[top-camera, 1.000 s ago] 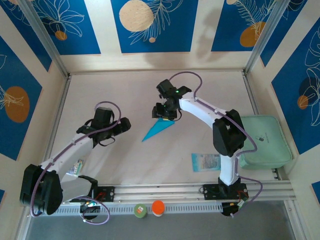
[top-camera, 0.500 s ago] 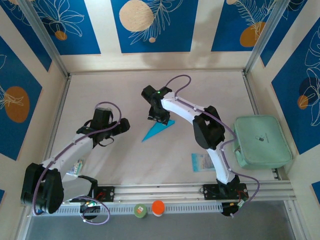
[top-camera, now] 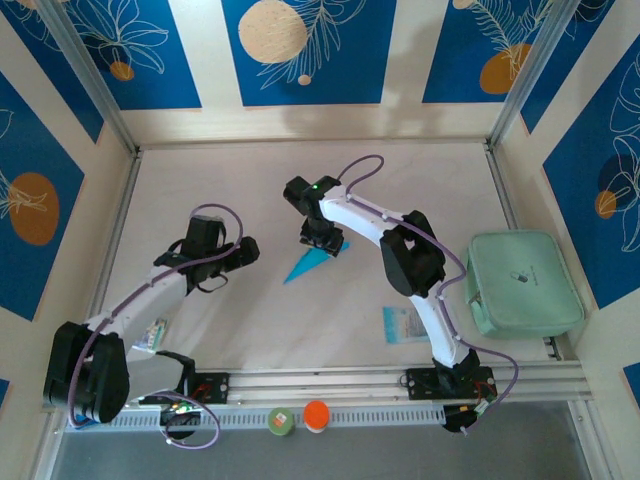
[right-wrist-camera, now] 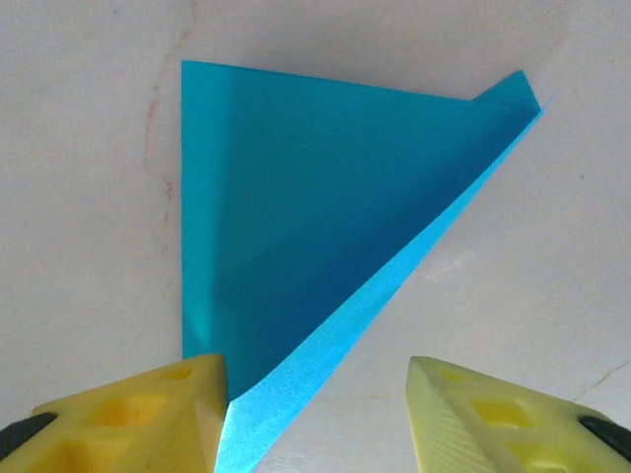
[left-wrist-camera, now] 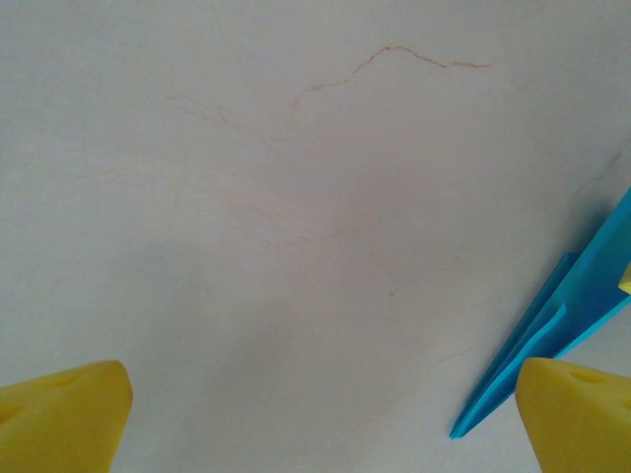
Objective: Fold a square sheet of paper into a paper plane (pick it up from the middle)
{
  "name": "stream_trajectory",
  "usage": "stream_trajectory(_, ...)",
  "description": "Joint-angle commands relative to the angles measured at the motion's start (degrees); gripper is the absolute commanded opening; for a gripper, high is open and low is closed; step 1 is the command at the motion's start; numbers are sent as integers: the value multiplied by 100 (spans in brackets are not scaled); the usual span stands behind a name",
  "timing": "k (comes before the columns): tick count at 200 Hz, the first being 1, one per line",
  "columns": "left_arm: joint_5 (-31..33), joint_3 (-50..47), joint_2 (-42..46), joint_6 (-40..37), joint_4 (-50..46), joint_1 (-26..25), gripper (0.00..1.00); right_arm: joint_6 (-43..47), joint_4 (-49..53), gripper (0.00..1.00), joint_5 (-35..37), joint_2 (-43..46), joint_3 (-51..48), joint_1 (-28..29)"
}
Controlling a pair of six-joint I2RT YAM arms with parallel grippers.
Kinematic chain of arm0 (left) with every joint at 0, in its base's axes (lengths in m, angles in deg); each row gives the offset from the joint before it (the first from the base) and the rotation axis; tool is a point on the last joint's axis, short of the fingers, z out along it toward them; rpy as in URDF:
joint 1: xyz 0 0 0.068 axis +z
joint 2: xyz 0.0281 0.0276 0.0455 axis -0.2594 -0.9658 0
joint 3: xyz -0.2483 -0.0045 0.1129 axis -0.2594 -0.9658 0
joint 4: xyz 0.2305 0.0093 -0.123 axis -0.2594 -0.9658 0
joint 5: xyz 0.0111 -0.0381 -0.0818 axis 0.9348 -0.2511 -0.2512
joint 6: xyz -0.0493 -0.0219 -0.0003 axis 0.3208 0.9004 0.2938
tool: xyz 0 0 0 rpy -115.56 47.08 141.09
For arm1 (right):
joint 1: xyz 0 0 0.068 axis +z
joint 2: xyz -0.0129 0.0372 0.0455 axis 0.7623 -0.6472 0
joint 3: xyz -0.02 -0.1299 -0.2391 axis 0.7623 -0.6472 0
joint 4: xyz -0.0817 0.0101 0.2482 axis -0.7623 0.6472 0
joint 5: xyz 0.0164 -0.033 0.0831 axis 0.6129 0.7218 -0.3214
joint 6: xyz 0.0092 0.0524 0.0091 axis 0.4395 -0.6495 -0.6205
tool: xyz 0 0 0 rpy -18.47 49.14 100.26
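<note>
The cyan sheet of paper (top-camera: 305,266) lies mid-table, folded into a narrow dart with its sharp tip toward the near left. In the right wrist view it is a folded triangle (right-wrist-camera: 315,197) with one flap edge raised. My right gripper (top-camera: 322,240) hangs over its wide end. It is open (right-wrist-camera: 315,419), and the raised edge runs in beside the left fingertip (right-wrist-camera: 148,419), well apart from the other fingertip. My left gripper (top-camera: 245,250) is open (left-wrist-camera: 320,424) over bare table left of the paper. The paper's tip (left-wrist-camera: 562,325) shows by its right fingertip (left-wrist-camera: 582,414).
A mint-green box stands at the right edge. A pale printed packet (top-camera: 410,324) sits near the right arm's base and a smaller one (top-camera: 153,335) lies by the left arm. A green cap (top-camera: 281,421) and an orange cap (top-camera: 316,415) sit on the front rail.
My right gripper has come down over the paper's wide end, and its elbow has moved left. The paper has barely shifted. The left arm has not moved.
</note>
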Motion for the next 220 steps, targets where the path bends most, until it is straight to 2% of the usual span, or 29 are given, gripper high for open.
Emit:
stream_trajectory(1,-116,16,-59,-37,60,77,99,-170,163,48,-114,138,-146,52)
stream_trajectory(70,-122,64,-91,-39,65,87,99,-239,36,38,-384,435,-491,60)
stream_trajectory(90,-127,47,-84,-20,53,95,99,-245,-12,29,-420,490,-571,52)
stream_trajectory(108,-155,48,-56,2,40,95,99,-208,-42,14,-381,555,-627,39)
stream_trajectory(126,-196,50,-7,31,39,104,99,-33,-207,4,-321,712,-752,29)
stream_trajectory(136,-253,58,9,47,37,113,99,232,-401,0,-339,837,-836,28)
stream_trajectory(151,-375,55,36,90,59,135,99,862,-723,0,-428,996,-957,11)
stream_trajectory(173,-635,33,32,171,148,157,99,1871,-1564,0,-901,1332,-1421,-51)
stream_trajectory(185,-825,16,25,227,241,157,99,2230,-2318,0,-1424,1616,-1951,-122)
stream_trajectory(220,-1423,-218,-7,523,732,157,100,2437,-4608,0,-3299,2151,-3420,-433)
